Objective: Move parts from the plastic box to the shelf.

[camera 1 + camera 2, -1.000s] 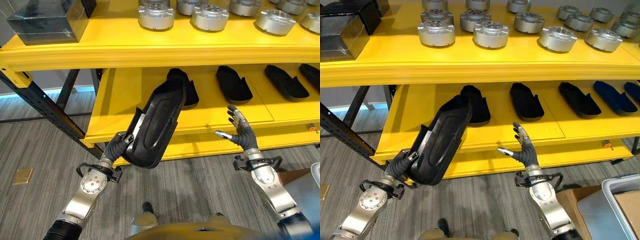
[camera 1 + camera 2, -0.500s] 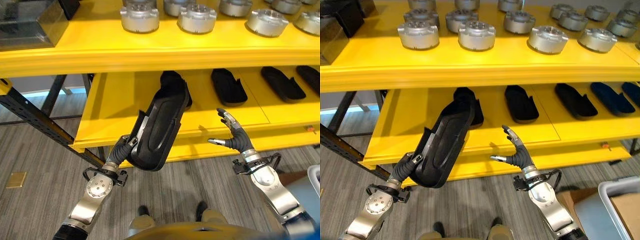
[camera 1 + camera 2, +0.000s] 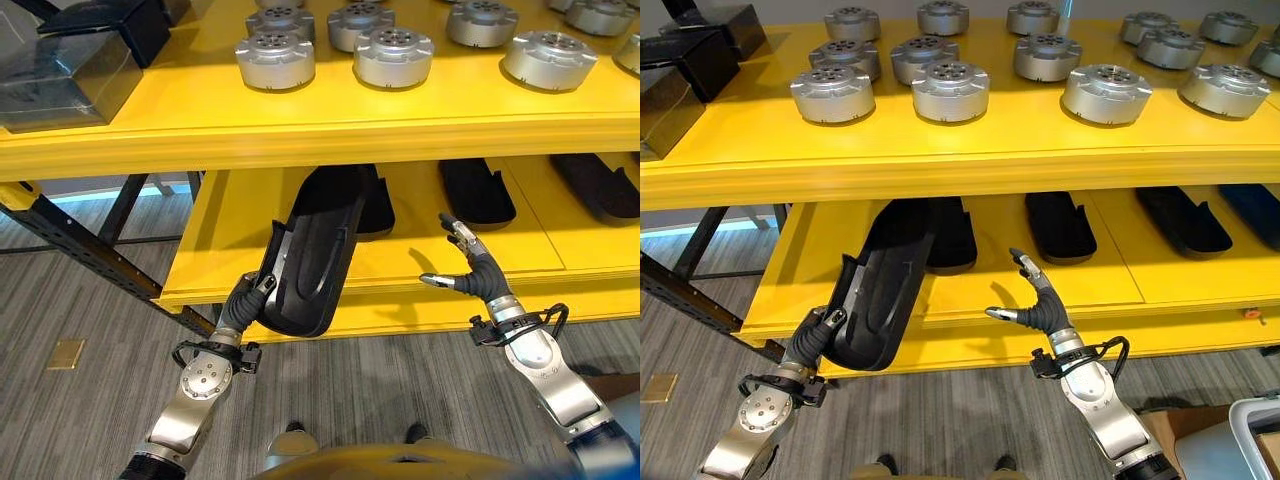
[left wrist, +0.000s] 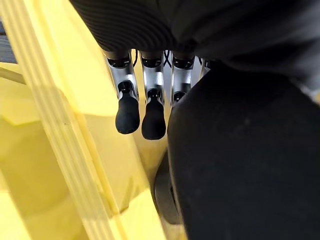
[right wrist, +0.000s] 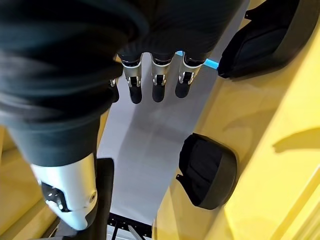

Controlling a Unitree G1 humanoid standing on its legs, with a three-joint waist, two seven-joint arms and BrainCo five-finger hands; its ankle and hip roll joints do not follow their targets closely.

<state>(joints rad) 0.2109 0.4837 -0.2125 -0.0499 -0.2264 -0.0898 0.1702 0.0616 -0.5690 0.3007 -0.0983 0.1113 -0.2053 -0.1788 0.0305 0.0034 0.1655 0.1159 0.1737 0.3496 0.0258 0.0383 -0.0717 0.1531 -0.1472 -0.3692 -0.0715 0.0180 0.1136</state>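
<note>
My left hand is shut on the lower end of a large black oblong part, holding it tilted with the hollow side toward me. The part's upper end reaches in over the lower yellow shelf, just under the upper shelf's lip. In the left wrist view the fingers lie beside the black part. My right hand is open in front of the lower shelf's edge, holding nothing; its fingers are slightly bent.
Similar black parts lie in a row on the lower shelf, one right behind the held part. Several silver round parts and dark boxes stand on the upper shelf. A plastic box corner shows at the lower right.
The view has shifted. My left hand has pushed the black part forward, so its upper end now sits under the upper shelf's lip. The right hand stays open in about the same place.
</note>
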